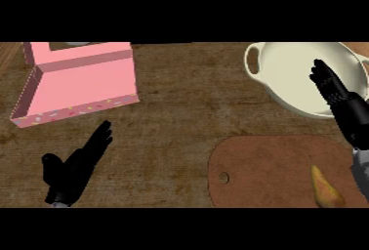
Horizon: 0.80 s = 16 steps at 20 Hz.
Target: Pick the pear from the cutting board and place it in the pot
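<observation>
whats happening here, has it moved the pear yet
Not yet. The pear lies on the brown cutting board at the lower right, and neither hand holds it. The robot's right hand is open, fingers straight, and shows over the cream pot at the upper right, which looks empty. The left hand rests open at the lower left. A pink box sits at the upper left.

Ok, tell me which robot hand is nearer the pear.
Right. The right robot hand is over the pot, above the pear; the left robot hand rests far across the counter.
</observation>
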Motion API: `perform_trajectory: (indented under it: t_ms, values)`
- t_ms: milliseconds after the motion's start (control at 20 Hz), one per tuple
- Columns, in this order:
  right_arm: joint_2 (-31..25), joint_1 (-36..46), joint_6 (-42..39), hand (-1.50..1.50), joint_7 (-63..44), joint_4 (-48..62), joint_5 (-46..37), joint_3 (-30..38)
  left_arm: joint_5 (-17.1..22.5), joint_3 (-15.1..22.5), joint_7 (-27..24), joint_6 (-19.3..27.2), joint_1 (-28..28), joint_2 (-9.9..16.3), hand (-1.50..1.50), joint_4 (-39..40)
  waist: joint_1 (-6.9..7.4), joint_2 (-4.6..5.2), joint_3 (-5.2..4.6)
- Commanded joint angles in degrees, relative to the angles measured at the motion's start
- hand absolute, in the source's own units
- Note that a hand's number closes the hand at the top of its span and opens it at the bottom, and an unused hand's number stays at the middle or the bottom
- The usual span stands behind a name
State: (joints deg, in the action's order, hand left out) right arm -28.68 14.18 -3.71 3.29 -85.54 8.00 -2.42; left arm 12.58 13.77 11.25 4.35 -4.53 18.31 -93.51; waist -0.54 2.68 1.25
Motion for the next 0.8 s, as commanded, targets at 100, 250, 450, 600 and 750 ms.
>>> perform_trajectory:
  t_ms: [100,250,450,600,750]
  values:
    - [-7.13,-2.73,-9.24,1.5,9.21,-2.5,7.99,9.34,-2.68,-4.18,-5.35,5.7,3.18,-2.29,0.0,-1.25,-1.15,-3.01,-1.15]
    - [-11.69,-2.55,-14.66,1.5,15.61,-4.12,14.36,17.38,-3.57,-9.6,-11.83,10.19,3.65,-2.77,0.0,-2.76,-2.47,-3.86,-1.07]
    - [-12.65,-16.14,0.39,-1.5,16.79,5.22,-2.04,21.16,-4.76,-6.92,-17.0,10.84,2.49,-7.02,0.0,-0.36,-2.09,-2.79,-1.2]
    - [-10.44,-25.39,-7.66,-1.5,27.29,-2.28,4.22,24.97,-5.73,-5.55,-17.16,11.57,3.51,-8.9,0.0,-0.21,-1.7,-3.01,-1.21]
    - [-6.73,-33.26,-8.3,-1.5,29.12,-12.82,5.14,26.77,-7.97,-4.07,-18.86,12.94,2.91,-10.73,0.0,2.02,-1.6,-3.01,-1.28]
